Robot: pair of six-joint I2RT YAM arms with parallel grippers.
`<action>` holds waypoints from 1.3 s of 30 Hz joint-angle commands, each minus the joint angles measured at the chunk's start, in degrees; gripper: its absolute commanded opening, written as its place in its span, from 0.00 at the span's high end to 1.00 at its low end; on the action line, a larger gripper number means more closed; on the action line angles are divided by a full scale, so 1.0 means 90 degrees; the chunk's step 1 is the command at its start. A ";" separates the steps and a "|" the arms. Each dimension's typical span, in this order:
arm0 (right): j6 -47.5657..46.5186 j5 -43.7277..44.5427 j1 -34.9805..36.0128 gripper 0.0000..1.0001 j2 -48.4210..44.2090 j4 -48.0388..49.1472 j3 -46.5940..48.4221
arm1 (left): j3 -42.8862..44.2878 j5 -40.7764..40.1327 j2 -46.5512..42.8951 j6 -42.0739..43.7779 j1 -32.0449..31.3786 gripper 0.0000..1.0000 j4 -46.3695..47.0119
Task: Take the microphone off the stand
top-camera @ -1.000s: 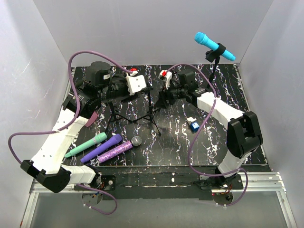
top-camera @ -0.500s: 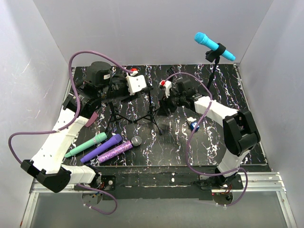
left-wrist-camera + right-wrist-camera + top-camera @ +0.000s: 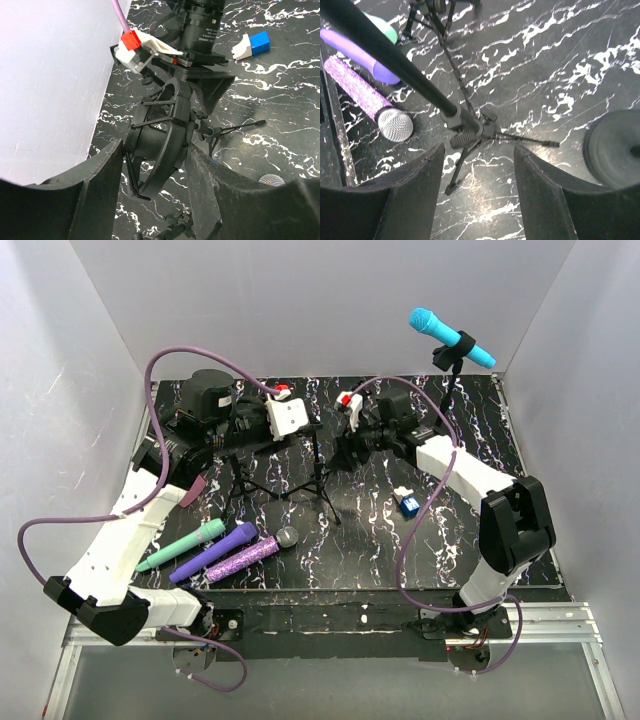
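A cyan microphone sits clipped on a tall black stand at the back right, away from both grippers. In the middle stands a black tripod stand topped by a black shock mount. My left gripper is shut on that mount, one finger on each side of its ring. I cannot tell whether anything sits inside the ring. My right gripper hangs open above the tripod's hub, with nothing between its fingers. In the top view the two grippers, left and right, are close together.
A green microphone, a purple one and a glittery purple one with a silver head lie front left. A blue and white block lies right of the tripod. A blurred black disc shows right of the right finger. White walls stand on three sides.
The right arm drew its wrist down and nearer, then swung back, ending about where it was a second ago. The left arm and its grip have not moved.
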 commanded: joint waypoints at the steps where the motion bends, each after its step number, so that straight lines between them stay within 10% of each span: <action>1: 0.0477 -0.0175 0.0001 0.35 0.0013 0.0417 0.0471 | 0.0152 0.0267 0.0012 -0.0227 -0.0028 0.61 -0.0524; 39: 0.0342 0.0235 0.0001 0.34 0.0053 0.0271 0.0189 | 0.0161 0.0277 0.0003 -0.0197 -0.0047 0.60 -0.0593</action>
